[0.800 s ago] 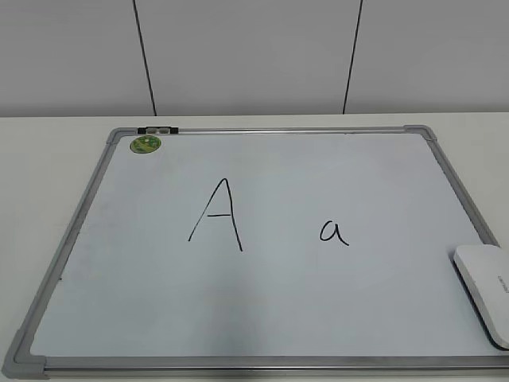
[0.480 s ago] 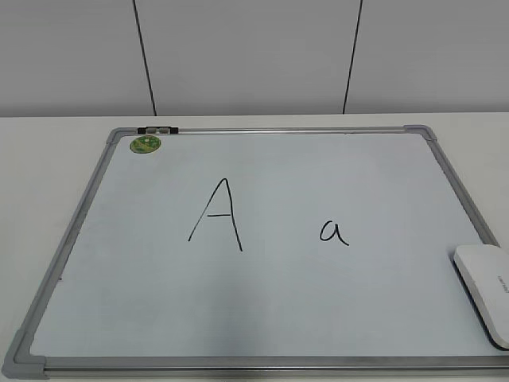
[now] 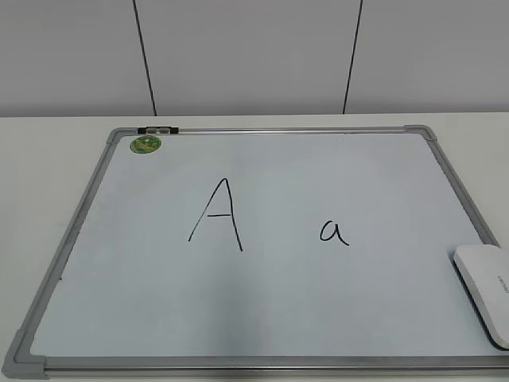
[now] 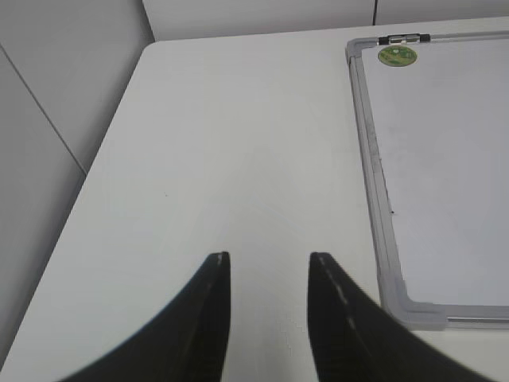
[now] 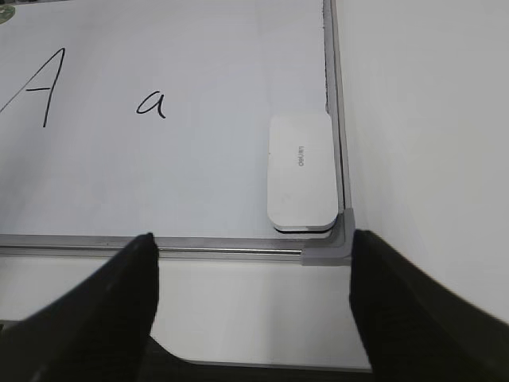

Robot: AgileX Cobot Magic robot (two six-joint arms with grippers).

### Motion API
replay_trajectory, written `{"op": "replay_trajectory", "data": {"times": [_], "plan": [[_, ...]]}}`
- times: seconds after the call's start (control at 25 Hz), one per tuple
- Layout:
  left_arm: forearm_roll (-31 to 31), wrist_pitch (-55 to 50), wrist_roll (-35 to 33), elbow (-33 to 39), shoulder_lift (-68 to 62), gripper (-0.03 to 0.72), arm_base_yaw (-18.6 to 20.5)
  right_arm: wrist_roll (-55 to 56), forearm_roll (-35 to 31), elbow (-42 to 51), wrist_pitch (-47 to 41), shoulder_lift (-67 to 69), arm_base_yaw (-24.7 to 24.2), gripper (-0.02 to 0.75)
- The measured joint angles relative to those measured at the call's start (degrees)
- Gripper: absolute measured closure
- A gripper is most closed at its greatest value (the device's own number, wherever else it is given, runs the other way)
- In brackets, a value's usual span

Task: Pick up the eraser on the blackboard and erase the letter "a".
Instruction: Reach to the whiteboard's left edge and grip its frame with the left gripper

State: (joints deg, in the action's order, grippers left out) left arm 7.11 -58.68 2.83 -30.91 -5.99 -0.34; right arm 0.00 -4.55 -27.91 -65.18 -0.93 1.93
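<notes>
The blackboard (image 3: 262, 318), white-faced with a grey metal frame, lies flat on a pale table (image 3: 48, 151) and fills most of the exterior view. On its surface a large capital "A" (image 3: 216, 215) sits just left of centre, and the letter "a" (image 3: 334, 232) is written to its 3 o'clock, well apart from it and intact. A round green sticker (image 3: 145, 144) sits in the board's far left corner, at about 10 o'clock from the capital. The eraser (image 3: 485, 290) lies flat on the board in the near right corner, at roughly 4 o'clock from the small letter, white side up, its long edge running along the right frame rail; part of it is cut off by the edge of the exterior view. In the right wrist view the eraser (image 5: 301, 171) shows whole, with tiny grey lettering on top and a dark underside just visible at its near edge, tucked close against the grey plastic corner piece (image 5: 332, 243). The right gripper (image 5: 253, 255) hangs over the table in front of the board's near edge, its two dark fingers (image 5: 127, 278) spread wide with nothing between them; the eraser lies at its 12 o'clock, untouched. The left gripper (image 4: 264, 267) hangs over bare table to the left of the board, with the board's near left corner at its 3 o'clock; its fingers (image 4: 211, 294) stand a narrow gap apart and hold nothing. Neither gripper shows in the exterior view.
</notes>
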Motion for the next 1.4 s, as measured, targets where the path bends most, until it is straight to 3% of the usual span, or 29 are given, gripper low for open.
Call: {"op": "replay_trajectory", "data": {"times": [0.44, 0.72, 1.04, 1.24, 1.4], "plan": [[-5.55, 5.17, 0.00, -7.36, -32.15, 0.445, 0.00, 0.00, 0.00, 0.00, 0.00, 0.00, 0.00, 0.183], [-7.11, 6.16, 0.00, -18.10, -54.23, 0.445, 0.00, 0.00, 0.00, 0.00, 0.00, 0.00, 0.00, 0.183], [-13.97, 5.70, 0.00, -32.96, -75.07, 0.445, 0.00, 0.00, 0.00, 0.00, 0.00, 0.00, 0.00, 0.183], [-19.26, 5.54, 0.00, -38.05, -84.30, 0.445, 0.00, 0.00, 0.00, 0.00, 0.00, 0.00, 0.00, 0.183], [-17.74, 5.13, 0.00, -40.95, -90.42, 0.445, -2.44, 0.00, 0.00, 0.00, 0.00, 0.00, 0.00, 0.183]]}}
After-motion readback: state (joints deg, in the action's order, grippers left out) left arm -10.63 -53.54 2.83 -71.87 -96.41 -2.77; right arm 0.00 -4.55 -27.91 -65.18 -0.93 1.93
